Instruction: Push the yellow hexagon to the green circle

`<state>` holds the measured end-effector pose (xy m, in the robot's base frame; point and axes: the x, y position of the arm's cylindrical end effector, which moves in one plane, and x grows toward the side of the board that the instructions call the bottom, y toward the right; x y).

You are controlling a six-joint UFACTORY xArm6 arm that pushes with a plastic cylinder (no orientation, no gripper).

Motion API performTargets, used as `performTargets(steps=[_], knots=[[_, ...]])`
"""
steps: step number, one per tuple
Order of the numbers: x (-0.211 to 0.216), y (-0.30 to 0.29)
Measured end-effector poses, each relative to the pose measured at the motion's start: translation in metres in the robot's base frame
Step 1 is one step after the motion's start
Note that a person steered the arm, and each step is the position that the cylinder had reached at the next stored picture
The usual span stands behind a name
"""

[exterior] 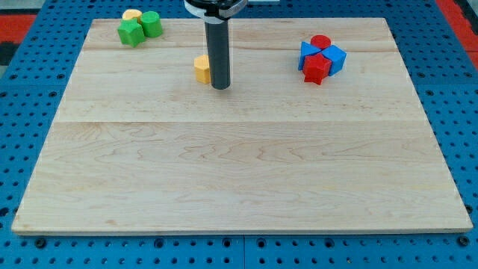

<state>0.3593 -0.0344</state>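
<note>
My tip [220, 87] sits on the bench [239, 172], pressed right up against the view's right side of the yellow hexagon [201, 68]. There is no gripper here, only the rod, so nothing is clenched or released. The green circle [151, 24] waits up at the view's top left, touching a green block [131, 32] and a yellow block [131, 14]. Over at the view's right, a red cylinder [320, 42], two blue blocks [334, 57] and a red star [316, 69] huddle together.
</note>
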Motion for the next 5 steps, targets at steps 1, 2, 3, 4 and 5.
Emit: performTargets(steps=[1,2,3,4,5], knots=[[-0.015,-0.025],[-0.038,-0.056],[-0.064,-0.084],[-0.071,-0.086],[-0.071,-0.056]])
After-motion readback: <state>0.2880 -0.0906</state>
